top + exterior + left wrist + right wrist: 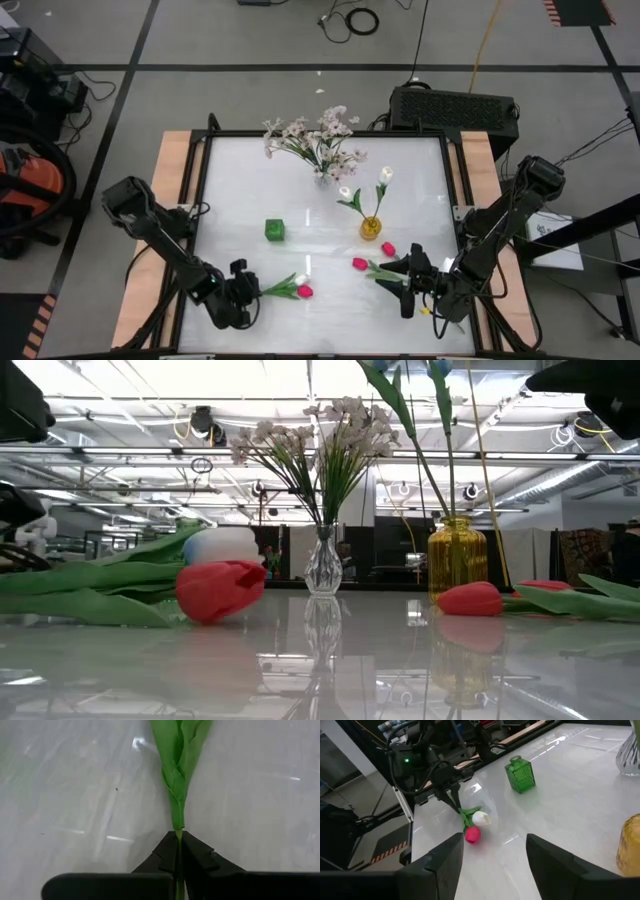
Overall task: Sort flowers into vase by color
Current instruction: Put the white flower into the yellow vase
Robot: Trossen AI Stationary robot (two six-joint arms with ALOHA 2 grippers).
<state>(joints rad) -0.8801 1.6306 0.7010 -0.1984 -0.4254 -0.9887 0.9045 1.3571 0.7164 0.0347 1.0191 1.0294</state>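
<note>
Stems of a pink tulip [305,291] and a white tulip [300,280], lying on the worktop [320,240], are pinched by the closed left gripper [252,291] fingers [197,857]. Right gripper [407,292] fingers are spread open, empty, beside more pink tulips [360,263].

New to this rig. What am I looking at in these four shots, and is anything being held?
Two robot arms work at a white table. One camera looks straight down, one sits at table height, and one rides on each wrist. A clear vase holds pale sprays, a yellow vase holds white tulips, and a green vase stands empty. Pink tulips lie loose. The left tool is shut on a tulip stem lying on the table. The right tool is open, holding nothing.
</note>
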